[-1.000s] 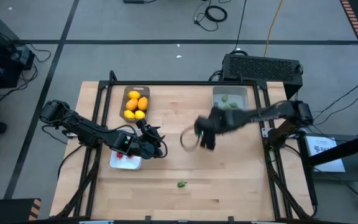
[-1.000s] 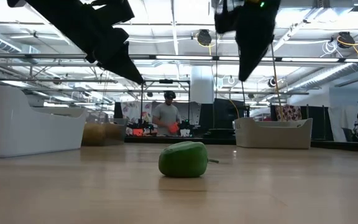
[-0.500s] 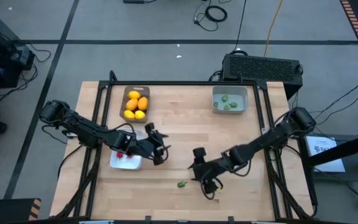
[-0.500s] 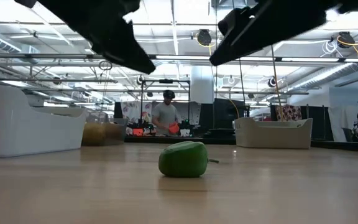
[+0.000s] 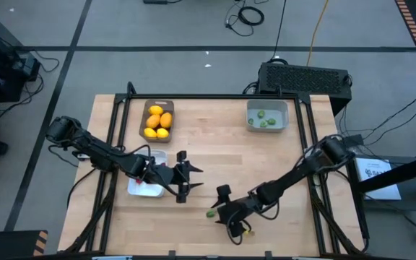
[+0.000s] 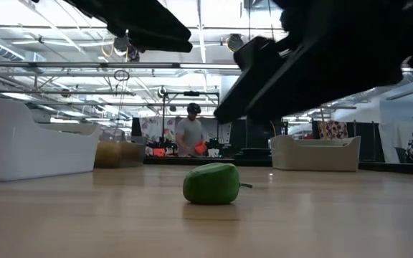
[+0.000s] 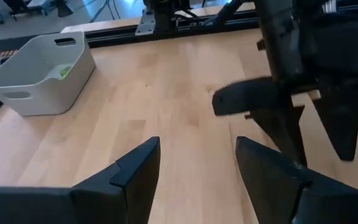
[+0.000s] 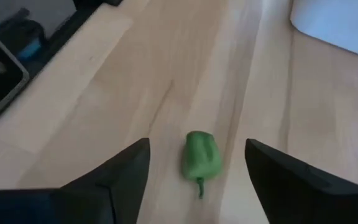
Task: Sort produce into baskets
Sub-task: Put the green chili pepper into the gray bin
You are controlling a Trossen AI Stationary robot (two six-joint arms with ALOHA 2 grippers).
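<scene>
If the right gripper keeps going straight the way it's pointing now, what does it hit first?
Most likely the green pepper lying on the table. It sits just ahead of the open right gripper, lined up between its fingers. Nothing else shows in that line.

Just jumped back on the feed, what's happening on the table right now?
Produce sorting is nearly finished. The right gripper is open and lined up on the last loose green piece, which lies on the table near its front edge, not yet gripped. The left gripper hangs open and empty beside the white tray. The lemons sit in the grey-brown tray, and other green pieces are in the pale grey bin.
</scene>
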